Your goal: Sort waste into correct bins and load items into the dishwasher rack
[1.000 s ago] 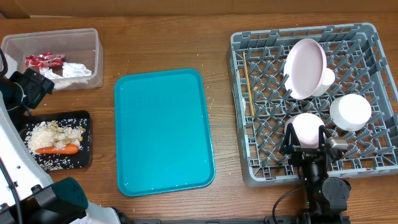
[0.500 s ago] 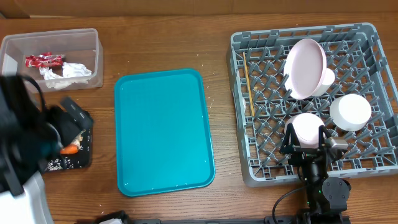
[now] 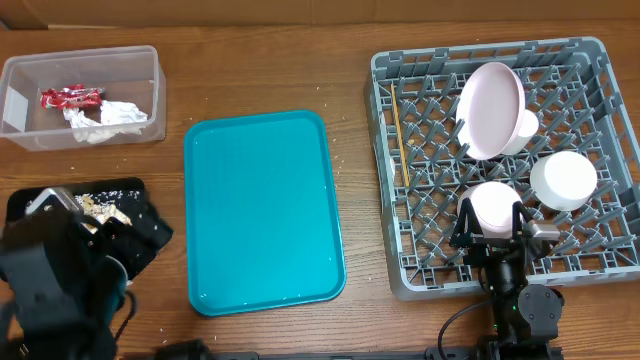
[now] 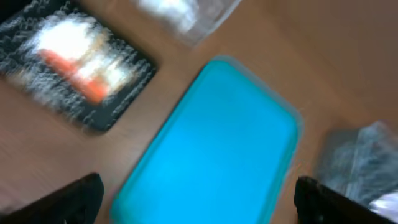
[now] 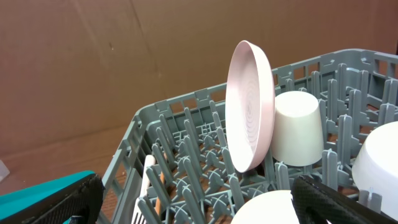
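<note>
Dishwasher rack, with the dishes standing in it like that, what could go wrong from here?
The pink plate stands on edge beside the white cup; a bump could tip it. The open right gripper flanks a small bowl at the dishwasher rack's near edge, so a careless pull-back might drag it. The left arm hangs over the black tray and could scatter rice.
</note>
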`<state>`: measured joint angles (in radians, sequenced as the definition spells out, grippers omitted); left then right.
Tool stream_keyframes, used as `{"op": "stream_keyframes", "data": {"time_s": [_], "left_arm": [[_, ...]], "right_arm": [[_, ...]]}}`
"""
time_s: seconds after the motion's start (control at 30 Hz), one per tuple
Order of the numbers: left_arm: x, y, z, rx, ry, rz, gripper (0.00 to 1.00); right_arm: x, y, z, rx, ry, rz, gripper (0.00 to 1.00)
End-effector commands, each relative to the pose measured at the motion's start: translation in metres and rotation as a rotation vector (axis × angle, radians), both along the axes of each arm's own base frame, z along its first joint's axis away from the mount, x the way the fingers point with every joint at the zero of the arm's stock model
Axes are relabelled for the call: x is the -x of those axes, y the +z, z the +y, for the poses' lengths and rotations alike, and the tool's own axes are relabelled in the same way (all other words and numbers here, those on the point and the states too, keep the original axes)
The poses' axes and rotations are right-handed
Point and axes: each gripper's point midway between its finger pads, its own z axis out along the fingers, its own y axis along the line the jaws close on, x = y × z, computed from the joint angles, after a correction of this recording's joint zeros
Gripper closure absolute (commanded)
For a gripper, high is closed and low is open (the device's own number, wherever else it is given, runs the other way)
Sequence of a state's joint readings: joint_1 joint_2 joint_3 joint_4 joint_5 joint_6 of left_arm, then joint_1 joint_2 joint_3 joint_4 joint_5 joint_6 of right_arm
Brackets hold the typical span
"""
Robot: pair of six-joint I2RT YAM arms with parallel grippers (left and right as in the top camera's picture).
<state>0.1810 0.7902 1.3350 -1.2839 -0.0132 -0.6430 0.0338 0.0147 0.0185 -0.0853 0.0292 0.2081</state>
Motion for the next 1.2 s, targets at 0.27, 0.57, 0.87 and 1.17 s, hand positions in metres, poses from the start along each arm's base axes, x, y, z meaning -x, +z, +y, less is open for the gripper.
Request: {"op": "stream_keyframes", "data": {"time_s": [0.27, 0.57, 0.87, 1.17], "left_arm": [[-0.011, 0.015, -0.028, 0.418, 0.111, -0.523, 0.00], [0.000, -0.014, -0.007, 0.331, 0.183, -0.649, 0.00], [0.002, 0.001, -0.005, -0.024, 0.030, -0.905, 0.00], [-0.016, 0.007, -0.039, -0.451, -0.273, -1.032, 0.00]], "right_arm": [[0.000, -0.002, 0.002, 0.007, 0.010, -0.005, 0.00], [0.000, -0.002, 0.002, 0.007, 0.010, -0.005, 0.00], [0.000, -0.002, 0.002, 0.007, 0.010, -0.005, 0.00], [0.000, -0.002, 0.002, 0.007, 0.010, -0.005, 0.00]]}}
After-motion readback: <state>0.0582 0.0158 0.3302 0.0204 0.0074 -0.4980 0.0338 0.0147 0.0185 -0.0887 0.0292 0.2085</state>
